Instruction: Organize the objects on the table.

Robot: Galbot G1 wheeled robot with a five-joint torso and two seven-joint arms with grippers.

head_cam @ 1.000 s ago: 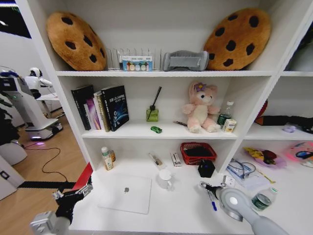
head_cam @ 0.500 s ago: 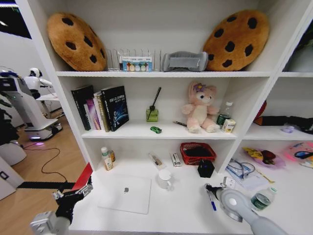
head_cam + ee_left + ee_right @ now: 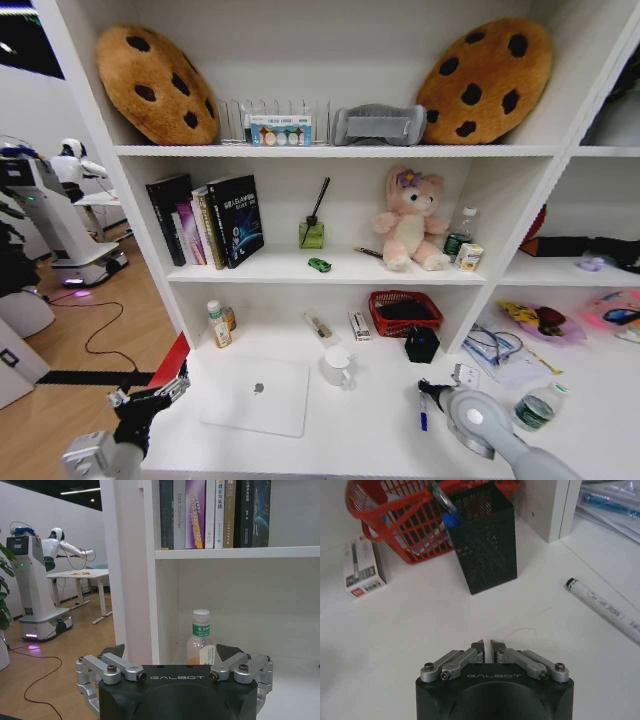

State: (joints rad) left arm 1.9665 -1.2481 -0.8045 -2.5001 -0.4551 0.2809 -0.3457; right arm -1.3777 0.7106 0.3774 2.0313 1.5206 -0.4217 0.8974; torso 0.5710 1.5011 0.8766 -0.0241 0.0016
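The silver laptop lies shut on the white table, front left. My right gripper hovers low over the table in front of the black mesh pen cup. It is shut, and a blue-capped white pen hangs from its tips, mostly hidden under the gripper body in the right wrist view. A black-capped pen lies flat on the table beside it. The mesh cup holds another blue-tipped pen. A tiny green toy car sits on the shelf above. My left gripper waits open off the table's left end.
A red basket, a small white box and a white mug stand near the pen cup. An orange-drink bottle is at the back left. Papers and a water bottle fill the right side.
My right gripper has eased slightly left, and the blue-capped pen has swung with it from slanted to straight. The left arm has stayed still.
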